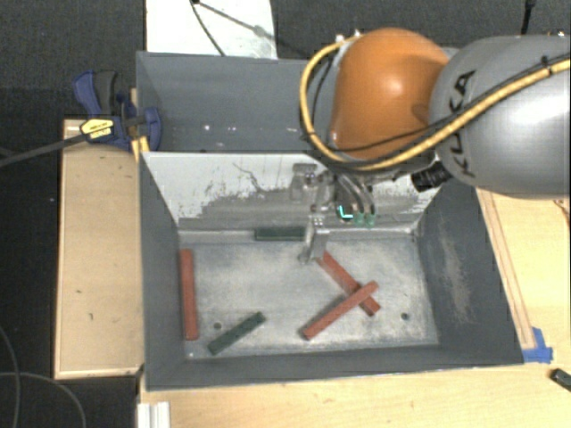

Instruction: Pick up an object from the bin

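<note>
My gripper point(311, 250) hangs below the arm's orange cover, over the back middle of the bin floor. Its tip is just above the upper end of a red stick point(343, 277) that runs diagonally toward the right. That stick crosses a second, longer red stick point(332, 315) lying diagonally below it. A dark green stick point(279, 234) lies flat along the back wall, just left of the gripper. Nothing shows in the gripper's grasp.
A third red stick point(188, 294) lies lengthwise along the left side of the floor. Another dark green stick point(236, 332) rests near the front left corner. The arm and its cables cover the bin's back right part.
</note>
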{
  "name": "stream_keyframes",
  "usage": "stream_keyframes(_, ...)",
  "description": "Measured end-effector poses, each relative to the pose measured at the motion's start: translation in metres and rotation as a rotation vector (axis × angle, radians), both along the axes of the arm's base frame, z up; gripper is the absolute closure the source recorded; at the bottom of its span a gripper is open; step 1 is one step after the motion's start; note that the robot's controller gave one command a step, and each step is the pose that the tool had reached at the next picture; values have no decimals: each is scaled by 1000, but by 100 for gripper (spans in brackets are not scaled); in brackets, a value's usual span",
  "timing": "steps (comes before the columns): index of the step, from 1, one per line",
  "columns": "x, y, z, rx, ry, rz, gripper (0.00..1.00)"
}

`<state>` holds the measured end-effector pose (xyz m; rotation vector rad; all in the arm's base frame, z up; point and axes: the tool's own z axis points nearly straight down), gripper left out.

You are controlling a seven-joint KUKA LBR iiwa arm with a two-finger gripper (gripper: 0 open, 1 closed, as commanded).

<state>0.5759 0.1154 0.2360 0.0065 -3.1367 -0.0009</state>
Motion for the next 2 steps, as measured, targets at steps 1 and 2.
stream_keyframes(1, -35, -26, -144, 0, 0, 269, 0)
stream_keyframes(2, -35, -112, -165, -1, -5, 490, 0)
